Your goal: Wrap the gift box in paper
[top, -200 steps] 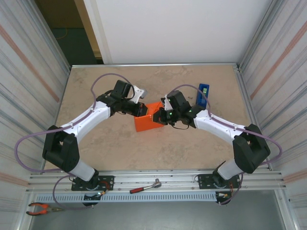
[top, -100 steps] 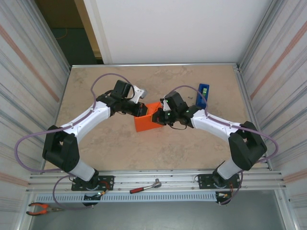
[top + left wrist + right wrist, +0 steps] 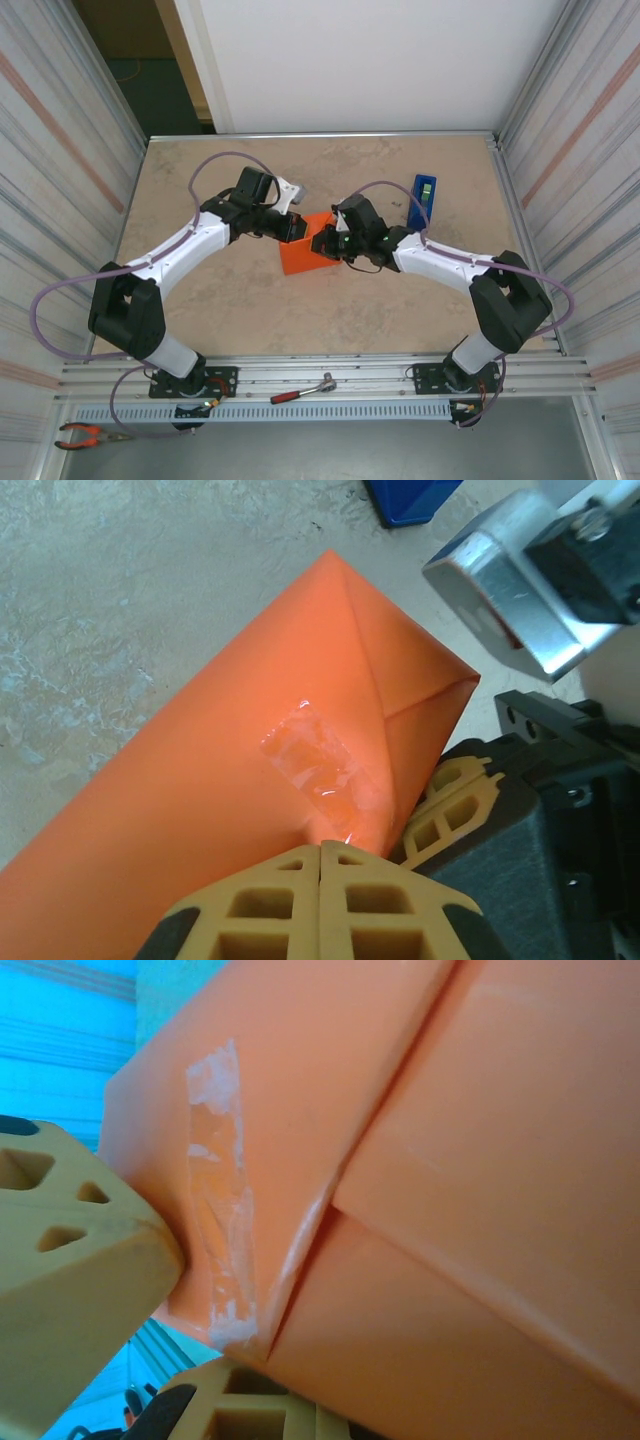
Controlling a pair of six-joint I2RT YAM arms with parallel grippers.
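Now the paper is folded around the gift box as an orange parcel lying near the middle of the bench, with both arms reaching in on it. The left tool meets the parcel at its 11 o'clock corner. In the left wrist view that tool has its two yellow fingers pressed together, tips against the paper just below a strip of clear tape that holds a triangular flap down. The right tool bears on the parcel's 3 o'clock end. In the right wrist view its fingers sit close together against the taped fold, and whether any paper is caught between them cannot be told. One of its yellow fingers also shows in the left wrist view, touching the parcel's end just beside the left tool. Against the picture from a second ago, the right arm has swung toward 9 o'clock: its wrist sits further over the parcel, its elbow has drawn in from the 3 o'clock wall, and the blue tape dispenser, then partly overlapped by the arm, now stands clear at the parcel's 2 o'clock. The left arm and the parcel lie as they did. A red-handled wrench rests on the rail at 6 o'clock.
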